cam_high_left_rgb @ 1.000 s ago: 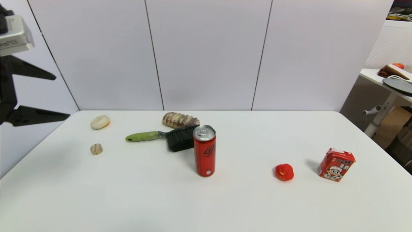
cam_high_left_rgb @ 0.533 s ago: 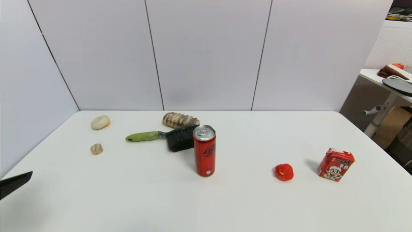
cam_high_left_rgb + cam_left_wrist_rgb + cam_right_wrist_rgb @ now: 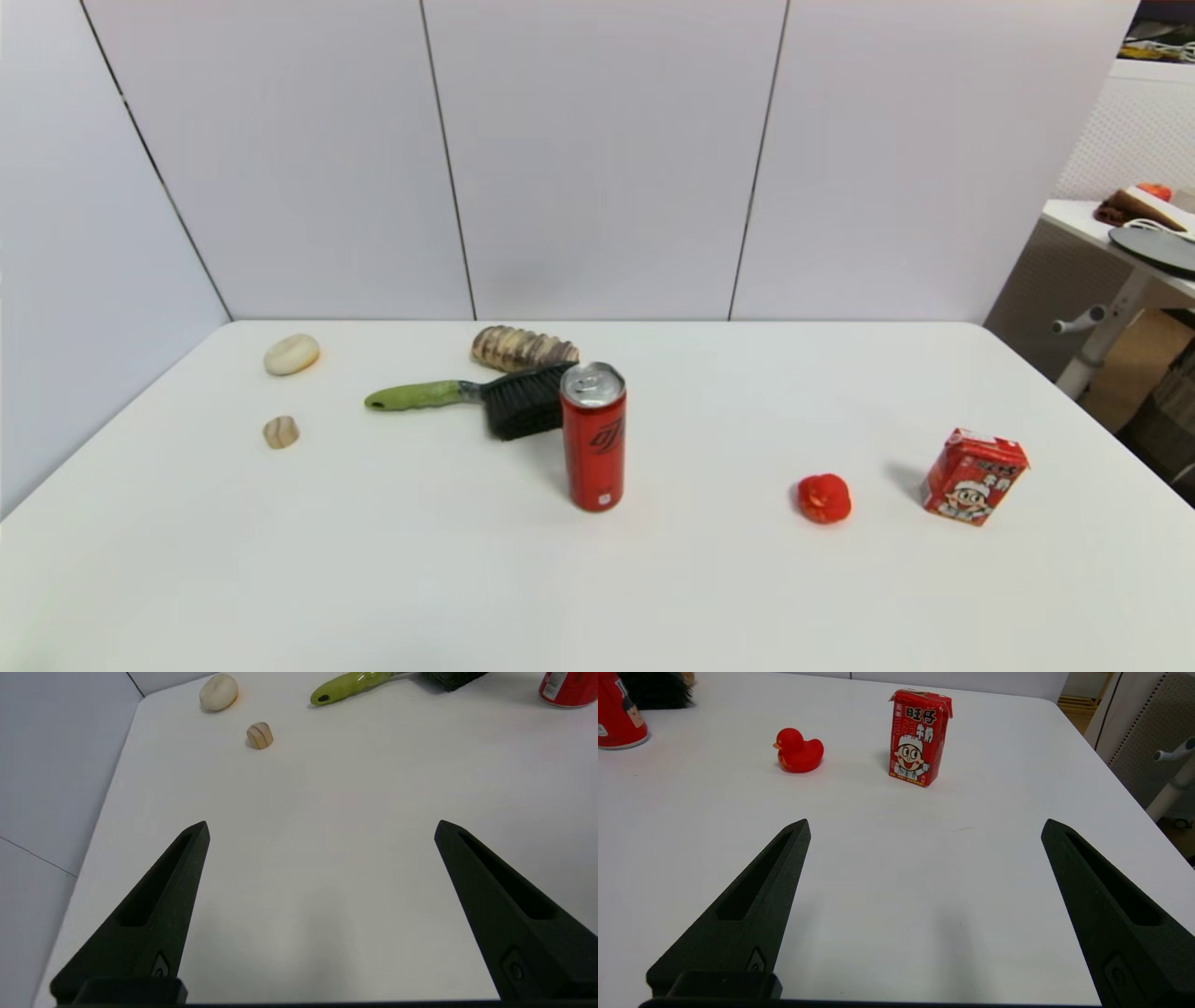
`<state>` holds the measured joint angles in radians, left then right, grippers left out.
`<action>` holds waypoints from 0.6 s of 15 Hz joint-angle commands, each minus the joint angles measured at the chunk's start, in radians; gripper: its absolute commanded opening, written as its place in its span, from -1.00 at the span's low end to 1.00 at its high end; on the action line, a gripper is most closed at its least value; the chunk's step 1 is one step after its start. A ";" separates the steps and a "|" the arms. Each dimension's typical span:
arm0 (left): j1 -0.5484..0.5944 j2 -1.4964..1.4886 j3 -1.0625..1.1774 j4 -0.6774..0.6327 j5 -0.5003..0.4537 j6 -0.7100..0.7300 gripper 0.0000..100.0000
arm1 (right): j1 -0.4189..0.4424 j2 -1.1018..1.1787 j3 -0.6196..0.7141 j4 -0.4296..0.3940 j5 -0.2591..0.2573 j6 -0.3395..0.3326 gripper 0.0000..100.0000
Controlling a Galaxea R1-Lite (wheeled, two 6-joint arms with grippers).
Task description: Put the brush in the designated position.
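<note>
The brush (image 3: pixel 476 396) lies flat on the white table, lime-green handle (image 3: pixel 350 685) pointing left, black bristles touching or just behind the red can (image 3: pixel 594 436). Only its bristle tips (image 3: pixel 654 690) show in the right wrist view. My left gripper (image 3: pixel 322 828) is open over bare tabletop near the table's front left, well short of the handle, holding nothing. My right gripper (image 3: pixel 924 826) hangs open and empty over the front right of the table. Neither gripper appears in the head view. The designated position carries no mark that I can see.
A ridged shell-like piece (image 3: pixel 521 347) lies behind the brush. A pale oval (image 3: pixel 291 355) and a small striped bead (image 3: pixel 280 432) sit at the left. A red rubber duck (image 3: pixel 823 497) and red drink carton (image 3: pixel 974 476) stand at the right.
The left arm dropped from high at the head view's left edge to low, then left that view entirely. The objects on the table have not moved.
</note>
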<state>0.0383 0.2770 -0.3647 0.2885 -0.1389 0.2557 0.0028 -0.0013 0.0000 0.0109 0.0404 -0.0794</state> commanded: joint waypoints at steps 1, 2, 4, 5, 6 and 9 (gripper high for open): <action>-0.043 -0.236 0.187 -0.065 0.059 -0.089 1.00 | 0.000 0.001 0.002 0.000 0.001 -0.002 1.00; -0.043 -0.280 0.243 -0.089 0.078 -0.093 1.00 | 0.000 0.001 0.002 0.000 0.001 0.000 1.00; -0.043 -0.277 0.314 -0.172 0.082 -0.101 1.00 | 0.000 0.001 0.002 0.000 0.001 0.000 1.00; -0.043 -0.277 0.352 -0.255 0.079 -0.104 1.00 | 0.000 0.001 0.002 0.000 0.001 0.000 1.00; -0.043 -0.277 0.365 -0.295 0.078 -0.131 1.00 | 0.000 0.001 0.002 0.000 0.001 -0.002 1.00; -0.043 -0.277 0.365 -0.287 0.082 -0.158 1.00 | 0.000 0.001 0.002 0.000 0.001 0.000 1.00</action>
<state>-0.0051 0.0032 -0.0085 0.0004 -0.0562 0.0994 0.0028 -0.0013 0.0000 0.0109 0.0409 -0.0802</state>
